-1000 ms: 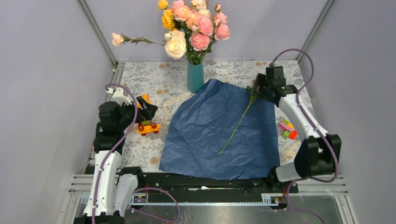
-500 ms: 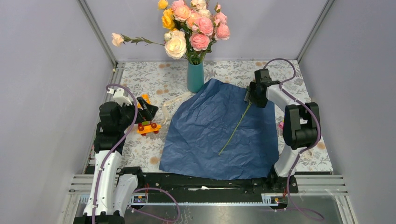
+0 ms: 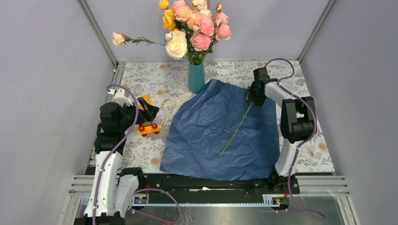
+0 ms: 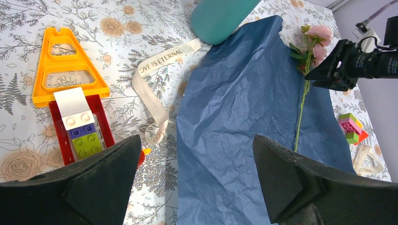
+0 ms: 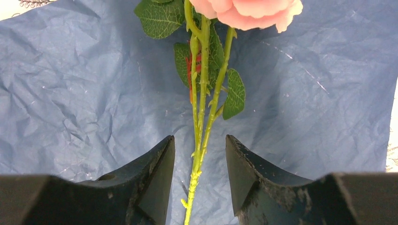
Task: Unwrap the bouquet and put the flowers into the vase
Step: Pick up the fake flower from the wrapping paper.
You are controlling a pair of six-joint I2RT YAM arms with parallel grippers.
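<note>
- I am narrowing my right jaws around the pink rose stems (image 5: 202,140), not clamping yet, preparing the vase (image 3: 196,77) transfer.
- My left jaws are resting wide apart.

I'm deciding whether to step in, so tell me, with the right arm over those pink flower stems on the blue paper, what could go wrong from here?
1. The right gripper has its jaws either side of thin stems lying flat on the blue paper; a pinch could catch paper too, or miss a stem.
2. The vase is already crowded with a larger bunch, so threading long stems in may snag.
</note>
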